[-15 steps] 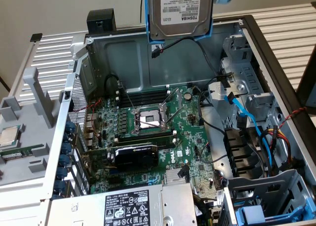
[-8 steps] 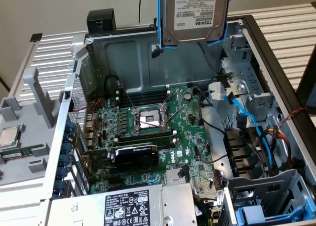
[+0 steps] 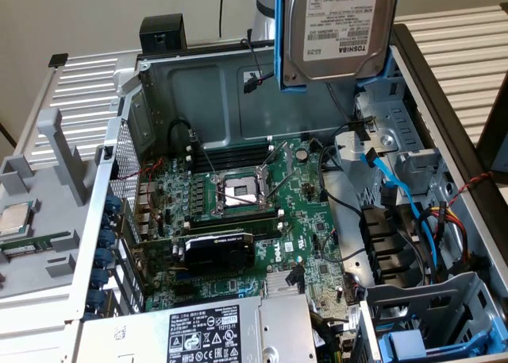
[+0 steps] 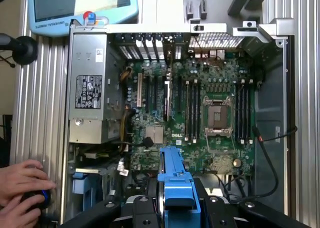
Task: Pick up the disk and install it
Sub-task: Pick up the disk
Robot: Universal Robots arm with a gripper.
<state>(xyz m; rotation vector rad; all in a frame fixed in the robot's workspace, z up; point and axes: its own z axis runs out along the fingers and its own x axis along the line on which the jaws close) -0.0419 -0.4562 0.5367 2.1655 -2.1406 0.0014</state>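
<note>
Blue-framed disk (image 3: 340, 29) pinched in end effector (image 4: 178, 208), hanging above open computer case (image 3: 198, 85), motherboard (image 3: 313, 244) inside

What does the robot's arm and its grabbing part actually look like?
The arm is a smooth silver-grey tube. The gripper is matt black and blocky, with round bolt heads on its body and two black jaws.

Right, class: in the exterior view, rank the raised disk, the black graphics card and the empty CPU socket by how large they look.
1. disk, though it is lifted, perhaps nearer the camera, so its lead is unsure
2. graphics card
3. CPU socket
</note>
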